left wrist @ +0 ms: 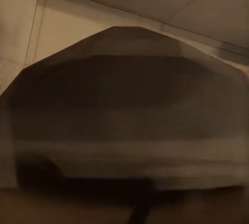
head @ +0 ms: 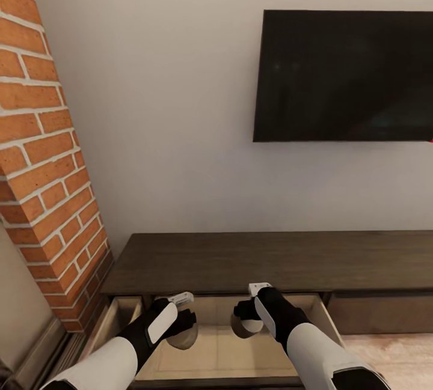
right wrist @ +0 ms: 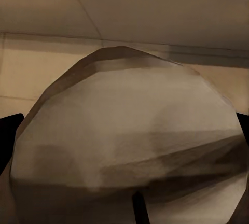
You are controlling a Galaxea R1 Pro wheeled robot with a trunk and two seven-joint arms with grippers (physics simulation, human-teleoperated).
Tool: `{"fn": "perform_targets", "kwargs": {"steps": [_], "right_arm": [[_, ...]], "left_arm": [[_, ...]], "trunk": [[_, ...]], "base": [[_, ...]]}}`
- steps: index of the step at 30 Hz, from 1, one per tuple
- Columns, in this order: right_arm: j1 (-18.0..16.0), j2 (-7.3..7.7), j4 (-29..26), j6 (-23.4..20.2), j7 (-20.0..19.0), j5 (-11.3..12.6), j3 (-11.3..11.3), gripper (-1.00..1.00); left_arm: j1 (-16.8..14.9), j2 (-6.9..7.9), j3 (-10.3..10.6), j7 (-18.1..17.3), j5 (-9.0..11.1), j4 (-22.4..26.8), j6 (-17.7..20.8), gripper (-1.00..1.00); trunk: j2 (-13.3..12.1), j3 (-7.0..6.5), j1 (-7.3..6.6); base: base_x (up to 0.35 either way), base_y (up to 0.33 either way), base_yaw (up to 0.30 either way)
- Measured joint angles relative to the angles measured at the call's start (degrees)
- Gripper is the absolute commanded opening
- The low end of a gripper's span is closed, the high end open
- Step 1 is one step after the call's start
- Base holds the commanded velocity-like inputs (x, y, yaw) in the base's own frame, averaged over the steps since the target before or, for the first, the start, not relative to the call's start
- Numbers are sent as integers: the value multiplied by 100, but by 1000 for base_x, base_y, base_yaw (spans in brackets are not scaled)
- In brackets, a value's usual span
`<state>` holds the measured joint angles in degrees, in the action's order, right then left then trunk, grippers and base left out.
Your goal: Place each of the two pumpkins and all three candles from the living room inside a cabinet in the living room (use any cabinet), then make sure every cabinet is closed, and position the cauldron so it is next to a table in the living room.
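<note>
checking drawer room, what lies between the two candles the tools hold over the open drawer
In the head view, only bare pale drawer floor lies between the left candle and the right candle; nothing else sits in that gap.

A black flat-screen television (head: pixel 344 75) hung on the pale wall (head: pixel 162 107), dark and blank. To the left rose a brick fireplace column (head: pixel 42 155) — red-orange bricks with pale mortar, slanting outward toward the floor. At the lower right, a strip of light wooden floor (head: pixel 397 360) showed — plank-patterned.
</note>
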<state>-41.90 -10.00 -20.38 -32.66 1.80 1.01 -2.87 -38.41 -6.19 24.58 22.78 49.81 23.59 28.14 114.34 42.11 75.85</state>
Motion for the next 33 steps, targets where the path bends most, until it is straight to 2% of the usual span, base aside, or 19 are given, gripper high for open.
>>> {"fn": "perform_targets", "kwargs": {"steps": [6,12,16,22,26,30,33], "right_arm": [[0,0,0,8,-3,3,0,-100],[-1,0,1,-2,3,-3,-7,-100],[0,0,-1,-18,9,7,2,-100],[5,0,14,-24,20,8,3,-100],[9,0,18,-25,24,-2,-3,-100],[9,0,18,-20,24,-14,-7,-100],[-7,0,12,-23,24,-28,-13,-100]], "left_arm": [[1,4,0,0,-5,-2,7,-100],[-1,-6,0,3,10,0,9,-100],[-4,-20,-6,83,33,1,54,-100],[-23,-70,-15,71,81,2,112,-100],[-66,-100,-9,82,73,8,621,-100],[-72,-115,0,92,-11,11,670,-100],[-74,-128,3,95,-238,11,677,-100]], "trunk": [[0,0,0],[0,0,1],[0,0,2],[239,108,133],[399,180,221],[560,251,309],[680,305,375]], "base": [[167,171,0],[31,30,122],[1,1,-64],[0,0,-14],[0,0,-1],[0,0,0],[0,0,0]]}}
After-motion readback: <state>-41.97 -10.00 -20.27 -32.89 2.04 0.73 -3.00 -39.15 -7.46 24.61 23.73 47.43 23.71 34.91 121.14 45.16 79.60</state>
